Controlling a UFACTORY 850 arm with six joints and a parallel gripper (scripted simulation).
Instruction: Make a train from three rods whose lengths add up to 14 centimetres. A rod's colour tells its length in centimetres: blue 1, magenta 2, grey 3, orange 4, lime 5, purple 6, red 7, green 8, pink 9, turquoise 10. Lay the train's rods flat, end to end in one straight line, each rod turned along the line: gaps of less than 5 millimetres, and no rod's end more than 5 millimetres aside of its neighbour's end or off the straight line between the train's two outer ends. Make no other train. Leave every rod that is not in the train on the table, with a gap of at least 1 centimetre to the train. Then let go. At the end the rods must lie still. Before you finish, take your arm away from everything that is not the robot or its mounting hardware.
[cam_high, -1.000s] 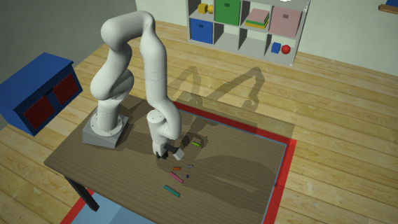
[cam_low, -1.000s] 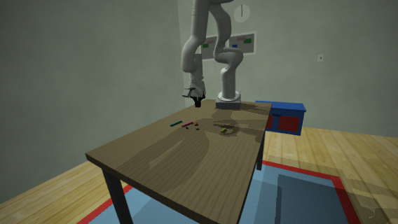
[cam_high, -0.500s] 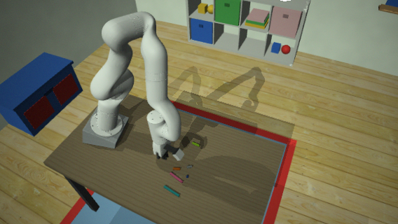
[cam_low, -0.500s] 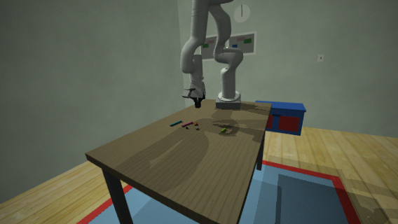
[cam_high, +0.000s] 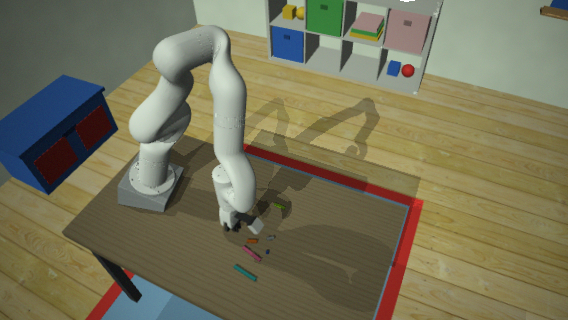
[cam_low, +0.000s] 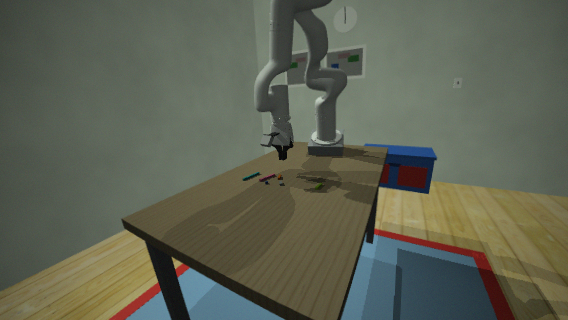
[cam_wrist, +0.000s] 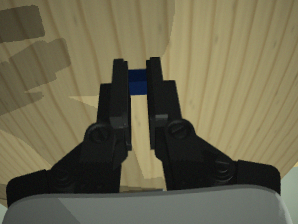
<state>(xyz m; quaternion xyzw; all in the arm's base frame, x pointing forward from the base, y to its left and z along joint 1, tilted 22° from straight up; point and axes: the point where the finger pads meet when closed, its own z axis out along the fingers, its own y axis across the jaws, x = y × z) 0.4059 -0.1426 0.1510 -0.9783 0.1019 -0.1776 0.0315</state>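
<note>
My gripper hangs a little above the table, near the arm's base side of the rods, and is shut on a short blue rod, seen between the fingertips in the wrist view. On the table lie a lime rod, a grey rod, an orange rod, a pink rod, a second small blue rod and a turquoise rod. They lie apart from each other. In the exterior view the gripper is above and behind the turquoise rod and the pink rod.
The arm's base stands at the middle of the table's left short edge. A blue cabinet stands on the floor beside the table.
</note>
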